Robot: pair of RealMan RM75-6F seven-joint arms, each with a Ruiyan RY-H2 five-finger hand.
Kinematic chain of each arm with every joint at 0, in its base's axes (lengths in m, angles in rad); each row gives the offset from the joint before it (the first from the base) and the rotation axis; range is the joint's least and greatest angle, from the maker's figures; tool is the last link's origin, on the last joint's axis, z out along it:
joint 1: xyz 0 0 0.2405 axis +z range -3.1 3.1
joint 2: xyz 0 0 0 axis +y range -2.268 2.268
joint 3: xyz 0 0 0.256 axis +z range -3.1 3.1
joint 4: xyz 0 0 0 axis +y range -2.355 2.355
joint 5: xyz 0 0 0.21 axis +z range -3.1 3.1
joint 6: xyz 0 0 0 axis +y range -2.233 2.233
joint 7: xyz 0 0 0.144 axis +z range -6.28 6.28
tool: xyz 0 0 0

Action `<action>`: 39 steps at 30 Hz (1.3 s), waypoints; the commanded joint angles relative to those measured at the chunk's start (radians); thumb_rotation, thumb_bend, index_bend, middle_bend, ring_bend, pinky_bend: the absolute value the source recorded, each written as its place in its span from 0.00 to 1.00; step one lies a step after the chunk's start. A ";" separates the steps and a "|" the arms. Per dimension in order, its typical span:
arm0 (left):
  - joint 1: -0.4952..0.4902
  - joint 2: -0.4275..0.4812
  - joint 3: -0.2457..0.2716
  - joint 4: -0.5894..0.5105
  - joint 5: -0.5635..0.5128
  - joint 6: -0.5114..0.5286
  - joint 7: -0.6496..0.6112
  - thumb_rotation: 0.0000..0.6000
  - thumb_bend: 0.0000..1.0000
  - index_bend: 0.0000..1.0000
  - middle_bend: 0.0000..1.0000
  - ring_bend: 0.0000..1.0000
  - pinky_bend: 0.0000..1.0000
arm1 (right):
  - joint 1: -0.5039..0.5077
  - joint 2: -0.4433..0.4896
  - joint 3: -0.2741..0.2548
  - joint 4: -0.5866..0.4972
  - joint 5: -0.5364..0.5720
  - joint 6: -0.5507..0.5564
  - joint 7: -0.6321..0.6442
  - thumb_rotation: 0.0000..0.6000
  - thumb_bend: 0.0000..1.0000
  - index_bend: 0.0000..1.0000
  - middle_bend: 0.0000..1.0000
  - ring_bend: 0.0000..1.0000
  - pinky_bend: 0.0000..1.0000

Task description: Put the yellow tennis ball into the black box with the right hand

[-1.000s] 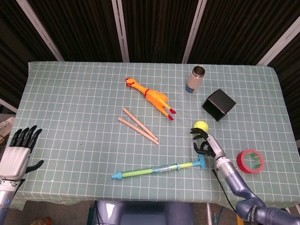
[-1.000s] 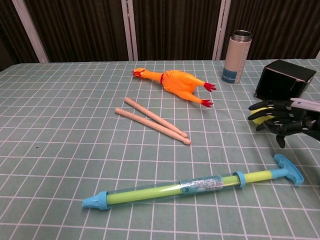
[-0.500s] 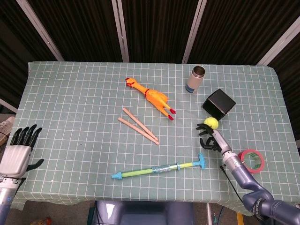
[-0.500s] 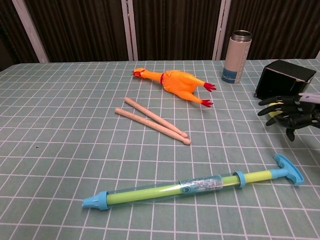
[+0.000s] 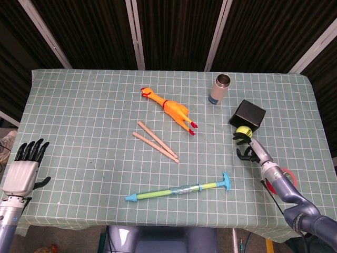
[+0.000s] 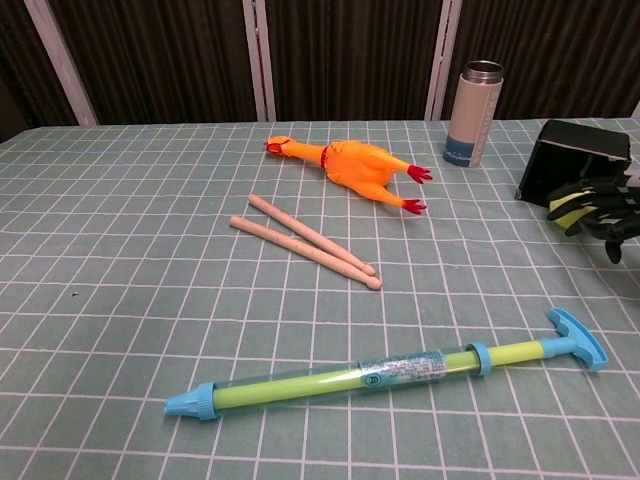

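The yellow tennis ball (image 5: 243, 131) (image 6: 567, 209) sits in the curled dark fingers of my right hand (image 5: 249, 147) (image 6: 600, 207), just above the table. It is right at the near side of the black box (image 5: 248, 115) (image 6: 582, 160), which stands at the right of the table; I cannot tell whether ball and box touch. The box's opening shows behind my right hand in the chest view. My left hand (image 5: 24, 167) hangs with fingers spread and nothing in it off the table's left edge, in the head view only.
A grey bottle (image 5: 219, 88) (image 6: 472, 100) stands behind the box. A rubber chicken (image 5: 171, 109) (image 6: 350, 165) and two wooden sticks (image 5: 155, 141) (image 6: 310, 240) lie mid-table. A blue-green pump toy (image 5: 179, 190) (image 6: 385, 375) lies near the front edge. A red tape roll (image 5: 284, 182) is under my right forearm.
My right hand has carried the ball away from the pump toy's handle, back and to the right, up to the black box. The box has turned slightly. The left hand stayed put.
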 commanded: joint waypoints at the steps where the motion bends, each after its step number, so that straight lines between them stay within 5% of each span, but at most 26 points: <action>1: -0.008 -0.006 -0.002 0.000 -0.010 -0.013 0.014 1.00 0.13 0.00 0.00 0.00 0.00 | 0.009 0.005 -0.015 0.020 -0.015 -0.005 0.010 1.00 0.59 0.17 0.23 0.26 0.56; 13: -0.023 -0.026 -0.009 -0.007 -0.051 -0.033 0.067 1.00 0.13 0.00 0.00 0.00 0.00 | 0.057 -0.008 -0.088 0.155 -0.101 -0.001 0.113 1.00 0.60 0.17 0.23 0.17 0.13; 20: -0.034 -0.034 -0.012 -0.007 -0.071 -0.049 0.084 1.00 0.13 0.00 0.00 0.00 0.00 | 0.078 -0.030 -0.133 0.240 -0.146 0.032 0.213 1.00 0.60 0.12 0.18 0.08 0.01; 28: -0.043 -0.037 -0.014 -0.004 -0.084 -0.061 0.088 1.00 0.13 0.00 0.00 0.00 0.00 | 0.090 -0.052 -0.167 0.309 -0.176 0.062 0.266 1.00 0.60 0.00 0.01 0.00 0.00; 39: -0.054 -0.045 -0.015 0.004 -0.102 -0.078 0.095 1.00 0.13 0.00 0.00 0.00 0.00 | 0.113 -0.094 -0.219 0.429 -0.222 0.091 0.322 1.00 0.60 0.00 0.00 0.00 0.00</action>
